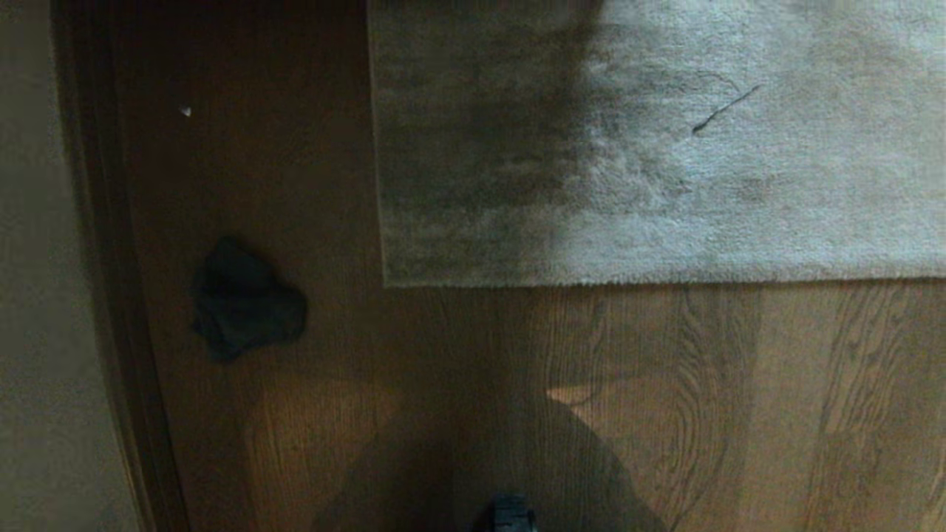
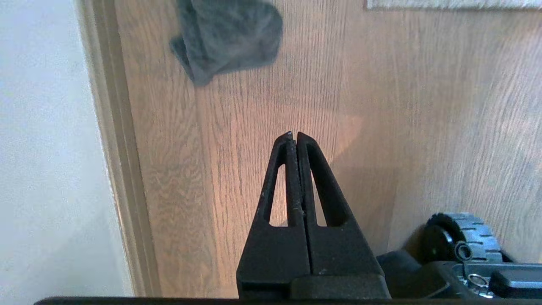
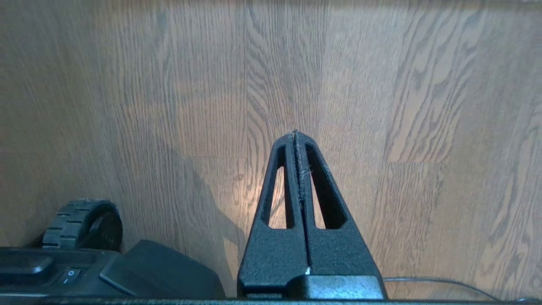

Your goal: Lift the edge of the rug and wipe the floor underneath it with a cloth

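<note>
Both the left gripper [image 2: 295, 134] and the right gripper [image 3: 295, 132] have matte black triangular fingers with long slots, above a black base with ridged grey-treaded wheels [image 2: 461, 237].

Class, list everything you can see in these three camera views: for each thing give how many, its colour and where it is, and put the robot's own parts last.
rug: one, light grey, flat on the floor ahead, corner near the middle of the head view
cloth: one, dark grey, crumpled on the floor, left of the rug, apart from it
floor: brown wood planks, all around
baseboard: one, brown strip along the wall on the left
wall: pale, far left
white speck: one, on the floor beyond the cloth
left gripper: black, shut, empty, above the floor, short of the cloth
right gripper: black, shut, empty, above bare floor
wheels: two, black, one at each side of the base
</note>
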Robot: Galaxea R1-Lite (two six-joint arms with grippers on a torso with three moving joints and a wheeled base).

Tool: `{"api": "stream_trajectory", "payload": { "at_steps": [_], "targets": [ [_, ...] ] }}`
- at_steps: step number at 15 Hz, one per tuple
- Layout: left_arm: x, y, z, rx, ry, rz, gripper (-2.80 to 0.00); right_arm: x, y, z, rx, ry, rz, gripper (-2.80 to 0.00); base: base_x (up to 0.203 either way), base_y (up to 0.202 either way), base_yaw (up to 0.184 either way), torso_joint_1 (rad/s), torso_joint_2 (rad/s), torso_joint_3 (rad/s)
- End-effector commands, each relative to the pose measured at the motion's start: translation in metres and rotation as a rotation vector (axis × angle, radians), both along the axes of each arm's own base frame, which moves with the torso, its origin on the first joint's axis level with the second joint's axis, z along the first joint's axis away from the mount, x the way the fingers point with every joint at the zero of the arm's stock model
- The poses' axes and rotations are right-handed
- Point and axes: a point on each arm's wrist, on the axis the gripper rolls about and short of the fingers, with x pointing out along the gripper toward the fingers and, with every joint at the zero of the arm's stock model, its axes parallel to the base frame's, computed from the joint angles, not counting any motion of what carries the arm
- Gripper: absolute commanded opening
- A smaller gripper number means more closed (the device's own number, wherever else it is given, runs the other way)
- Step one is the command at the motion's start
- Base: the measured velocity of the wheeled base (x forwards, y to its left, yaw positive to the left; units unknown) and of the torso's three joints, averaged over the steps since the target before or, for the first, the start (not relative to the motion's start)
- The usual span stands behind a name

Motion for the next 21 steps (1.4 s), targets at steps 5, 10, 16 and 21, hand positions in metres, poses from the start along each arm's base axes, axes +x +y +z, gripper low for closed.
{"api": "stream_trajectory", "payload": {
  "at_steps": [5, 10, 16, 21],
  "targets": [
    [-0.0001, 0.0000, 0.0002, -0.003, -0.001, 0.000, -2.80, 0.0001, 0.0000, 0.0001, -0.001, 0.000, 0.000, -2.80, 0.000, 0.000, 0.000, 0.003, 0.00, 0.205],
    [0.0000, 0.0000, 0.0000, -0.005, -0.001, 0.001, -2.80, 0.0001, 0.0000, 0.0001, -0.001, 0.000, 0.000, -2.80, 0.000, 0.000, 0.000, 0.000, 0.00, 0.205],
    [0.0000, 0.0000, 0.0000, -0.007, -0.001, 0.000, -2.80, 0.0001, 0.0000, 0.0001, -0.001, 0.000, 0.000, -2.80, 0.000, 0.000, 0.000, 0.003, 0.00, 0.107],
    [0.0000, 0.0000, 0.0002, -0.013, -0.002, 0.000, -2.80, 0.0001, 0.0000, 0.0001, -0.001, 0.000, 0.000, -2.80, 0.000, 0.000, 0.000, 0.002, 0.00, 0.192]
  ]
}}
